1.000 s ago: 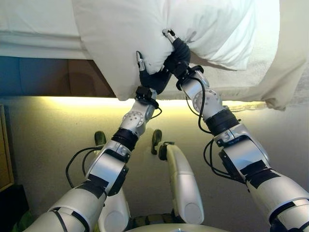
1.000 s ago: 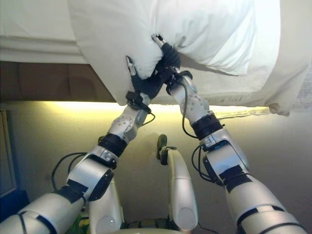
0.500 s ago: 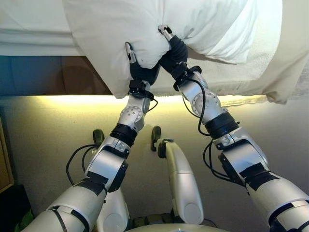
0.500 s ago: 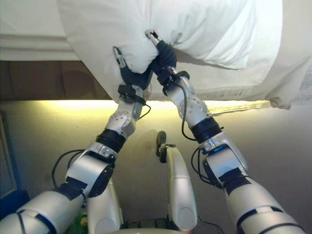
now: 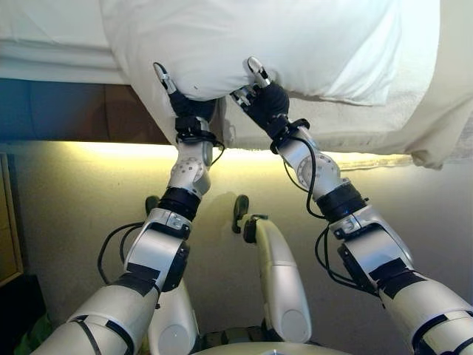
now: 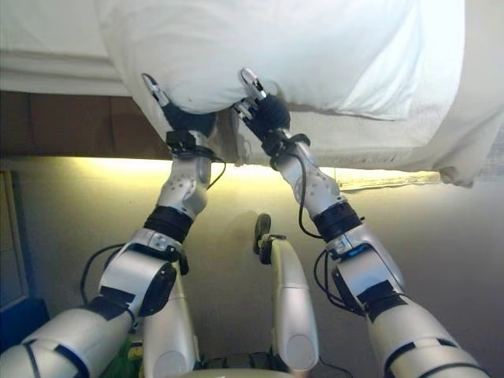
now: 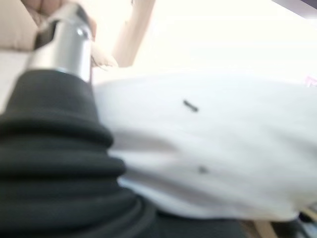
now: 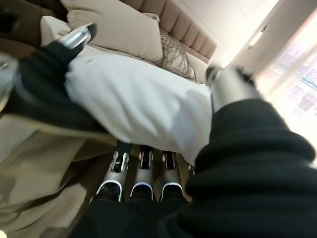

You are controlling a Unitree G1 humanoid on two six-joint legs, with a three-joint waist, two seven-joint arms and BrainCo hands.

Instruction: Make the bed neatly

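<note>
A white pillow (image 5: 295,37) lies on the bed, its near edge over the side. Both hands are at that edge, about a hand's width apart. My right hand (image 5: 262,96) has straight fingers (image 8: 141,173) under the pillow (image 8: 138,104) and its thumb up against the front. My left hand (image 5: 185,103) is under the pillow's left corner with its thumb standing against the front; its other fingers are hidden by the pillow. It also shows in the right wrist view (image 8: 39,84). The left wrist view shows the pillow (image 7: 208,148) close up.
A cream blanket (image 5: 421,118) hangs over the bed's side at the right. A white sheet (image 5: 52,37) covers the left part, above the brown bed base (image 5: 111,111). Beige pillows (image 8: 114,25) lean on a padded headboard (image 8: 183,29).
The hands have moved apart, the left one going left. The pillow's edge, bunched between them before, now lies flatter and wider across both hands.
</note>
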